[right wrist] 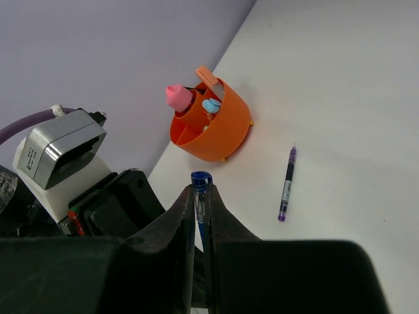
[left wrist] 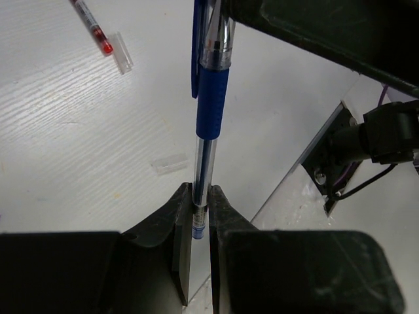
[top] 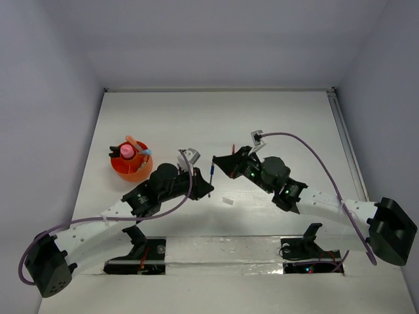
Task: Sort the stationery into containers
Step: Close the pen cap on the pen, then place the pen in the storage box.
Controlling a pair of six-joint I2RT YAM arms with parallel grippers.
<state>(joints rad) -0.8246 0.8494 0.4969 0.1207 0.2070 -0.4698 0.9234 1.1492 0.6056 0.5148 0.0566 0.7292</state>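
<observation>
**Grippers.** The left gripper (left wrist: pixel 199 191) is clamped on the rear end of a blue pen (left wrist: pixel 211 98). Its jaws are drawn in tight, with only the clear barrel between them. The right gripper (right wrist: pixel 201 190) is likewise closed on the opposite, capped end of the same pen. In the overhead view the two grippers meet nose to nose over the middle of the table (top: pixel 275 118), with the pen bridging them clear of the surface.

**Step in hand, as judged.** This is a hand-over of the pen between the arms. The orange pot (top: pixel 131 169) stands on the left arm's side, but the right arm is the likely carrier.

**Surroundings.**
- The pot is divided inside and already holds a pink-capped tube (right wrist: pixel 177 97) and a pale blue cap (right wrist: pixel 211 105).
- A purple pen (right wrist: pixel 287 183) lies on the table well apart from the pot.
- A red pen (left wrist: pixel 91 23) and a small clear bit (left wrist: pixel 169 163) lie loose beneath the grippers.

**Recommendations.**
- Only one gripper should let go, and neither arm should move until its jaws stand fully apart. Pulling while both grip risks bending or flicking the pen.
- The releasing gripper should back away along the pen's length, not across it.
- The right grip sits at the capped end, so the long free end may swing. Carry it slowly.
- Lower the pen into a free compartment, clear of the pink-capped tube.
</observation>
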